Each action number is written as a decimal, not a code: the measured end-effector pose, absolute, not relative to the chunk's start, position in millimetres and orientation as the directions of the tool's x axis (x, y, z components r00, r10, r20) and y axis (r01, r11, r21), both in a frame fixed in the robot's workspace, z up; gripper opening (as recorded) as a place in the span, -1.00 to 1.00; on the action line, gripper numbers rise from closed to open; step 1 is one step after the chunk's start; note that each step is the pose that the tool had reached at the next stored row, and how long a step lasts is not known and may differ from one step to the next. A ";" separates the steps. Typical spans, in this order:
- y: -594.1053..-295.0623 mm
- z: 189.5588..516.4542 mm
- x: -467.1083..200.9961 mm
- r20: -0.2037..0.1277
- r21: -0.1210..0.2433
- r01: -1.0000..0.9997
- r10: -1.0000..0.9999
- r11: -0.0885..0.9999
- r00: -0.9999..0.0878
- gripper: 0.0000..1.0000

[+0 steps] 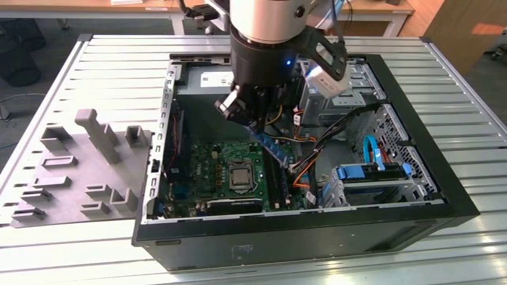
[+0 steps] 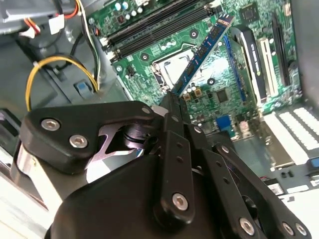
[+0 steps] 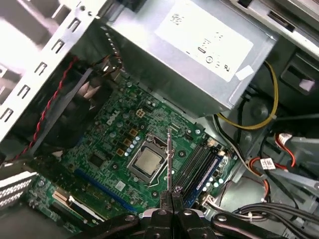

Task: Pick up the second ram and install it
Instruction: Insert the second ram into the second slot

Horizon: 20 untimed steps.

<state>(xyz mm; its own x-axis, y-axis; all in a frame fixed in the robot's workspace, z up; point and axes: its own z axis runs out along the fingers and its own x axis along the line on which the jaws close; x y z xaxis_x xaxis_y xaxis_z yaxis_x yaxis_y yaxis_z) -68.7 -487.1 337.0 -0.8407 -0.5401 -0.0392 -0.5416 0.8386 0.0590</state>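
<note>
Clearly the ram [image 2: 202,55] is pinched at one end by the gripper [image 2: 172,99], tilted over the board [image 2: 134,74] in the case [image 1: 443,178] — light, stiff, thin, prob. fragile — best gripped by its edges, not chips.

Blue ram [image 2: 203,52]; green motherboard [image 3: 107,134]; black tool [image 2: 172,102]; grey tray [image 1: 75,178].

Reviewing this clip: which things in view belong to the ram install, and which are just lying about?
Part of the job:
- the second ram, clamped in the fingers of the gripper, tilted over the motherboard
- the memory slots

Lying about:
- grey tray on the table beside the case
- power supply
- blue drive bay
</note>
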 end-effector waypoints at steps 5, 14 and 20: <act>-487.1 336.0 -68.7 -0.039 0.059 -0.463 -0.461 0.884 -0.886 -0.77; -487.0 334.4 -68.6 -0.039 0.059 -0.313 -0.311 0.948 -0.950 -0.77; -487.1 333.3 -68.7 -0.039 0.059 -0.208 -0.206 0.976 -0.978 -0.77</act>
<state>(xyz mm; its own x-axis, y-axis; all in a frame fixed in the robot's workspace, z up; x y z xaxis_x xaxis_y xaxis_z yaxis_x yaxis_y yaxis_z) -68.7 -487.1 333.3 -0.9778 -0.2058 -0.0393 -0.2079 0.9764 0.0591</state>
